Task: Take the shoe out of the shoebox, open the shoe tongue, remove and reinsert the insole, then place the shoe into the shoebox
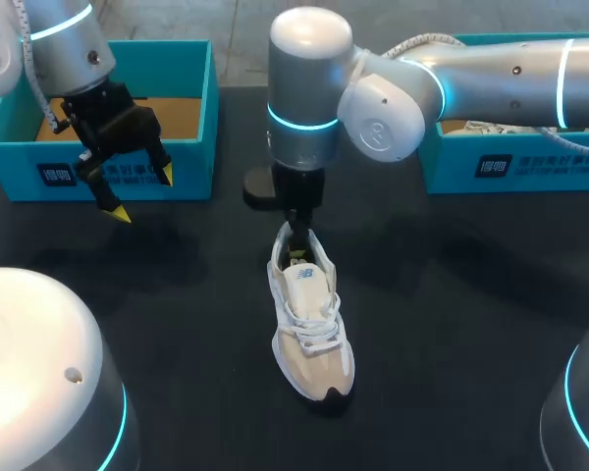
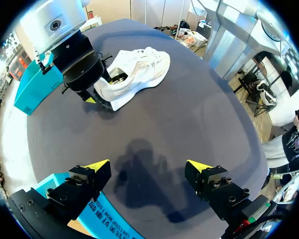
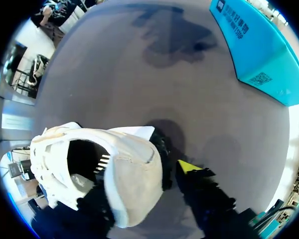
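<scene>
A white and beige shoe (image 1: 309, 329) lies on the black table (image 1: 452, 324) near the middle, toe toward the front edge. My right arm reaches in from the right, and its gripper (image 1: 296, 235) stands at the shoe's heel. In the right wrist view the heel (image 3: 132, 181) sits between the fingers of the right gripper (image 3: 139, 184). One yellow-tipped finger (image 3: 189, 167) stands just clear of the heel and the other is hidden by the shoe. My left gripper (image 1: 142, 194) hangs open and empty in front of the left blue shoebox (image 1: 128, 172), far from the shoe (image 2: 139, 69).
A second blue box (image 1: 510, 162) stands at the back right under my right arm, with something white inside. The left box shows a bare brown floor. White arm bases (image 1: 39, 373) fill the front corners. Dark tabletop lies on both sides of the shoe.
</scene>
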### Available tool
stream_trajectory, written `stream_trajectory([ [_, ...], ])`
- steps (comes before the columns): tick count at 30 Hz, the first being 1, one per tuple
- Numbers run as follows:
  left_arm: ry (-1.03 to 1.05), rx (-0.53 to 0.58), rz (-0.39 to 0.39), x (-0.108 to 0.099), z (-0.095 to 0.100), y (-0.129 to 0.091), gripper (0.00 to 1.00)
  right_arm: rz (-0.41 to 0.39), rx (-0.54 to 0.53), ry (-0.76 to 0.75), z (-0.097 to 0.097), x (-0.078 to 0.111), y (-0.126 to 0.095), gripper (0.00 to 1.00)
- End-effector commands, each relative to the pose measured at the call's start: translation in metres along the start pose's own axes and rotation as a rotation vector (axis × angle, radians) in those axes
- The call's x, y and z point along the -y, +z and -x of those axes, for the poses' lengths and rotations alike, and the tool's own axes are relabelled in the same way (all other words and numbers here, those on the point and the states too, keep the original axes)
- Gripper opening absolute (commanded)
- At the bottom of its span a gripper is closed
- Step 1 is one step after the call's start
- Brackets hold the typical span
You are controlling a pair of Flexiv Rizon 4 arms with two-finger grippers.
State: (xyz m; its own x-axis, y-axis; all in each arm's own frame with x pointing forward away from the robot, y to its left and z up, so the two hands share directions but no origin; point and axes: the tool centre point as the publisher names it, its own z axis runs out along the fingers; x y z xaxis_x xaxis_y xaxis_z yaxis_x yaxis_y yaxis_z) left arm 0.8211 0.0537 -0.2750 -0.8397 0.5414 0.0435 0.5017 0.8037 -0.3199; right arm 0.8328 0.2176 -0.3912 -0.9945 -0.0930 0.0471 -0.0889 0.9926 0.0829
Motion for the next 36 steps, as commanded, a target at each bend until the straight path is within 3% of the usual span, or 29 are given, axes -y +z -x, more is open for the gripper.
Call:
stream_trajectory([
  [1,0.001,-0.001,0.001,0.0,0.0,0.0,1.0,0.002,0.005,0.001,-0.002,0.001,-0.001,0.0],
  [9,0.001,-0.001,0.001,0.0,0.0,0.0,1.0,-0.001,0.022,0.014,-0.01,0.004,-0.016,0.0],
  [14,0.001,-0.001,0.001,0.0,0.0,0.0,1.0,-0.029,0.041,0.038,-0.013,0.009,-0.037,0.0],
  [26,0.001,-0.001,0.001,0.0,0.0,0.0,1.0,-0.147,0.163,0.107,0.01,0.05,-0.137,0.0],
  [32,0.001,-0.001,0.001,0.0,0.0,0.0,1.0,-0.114,0.192,0.067,0.024,0.074,-0.185,0.0],
  [36,0.001,-0.001,0.001,0.0,0.0,0.0,1.0,-0.112,0.187,0.075,0.025,0.077,-0.191,0.0],
])
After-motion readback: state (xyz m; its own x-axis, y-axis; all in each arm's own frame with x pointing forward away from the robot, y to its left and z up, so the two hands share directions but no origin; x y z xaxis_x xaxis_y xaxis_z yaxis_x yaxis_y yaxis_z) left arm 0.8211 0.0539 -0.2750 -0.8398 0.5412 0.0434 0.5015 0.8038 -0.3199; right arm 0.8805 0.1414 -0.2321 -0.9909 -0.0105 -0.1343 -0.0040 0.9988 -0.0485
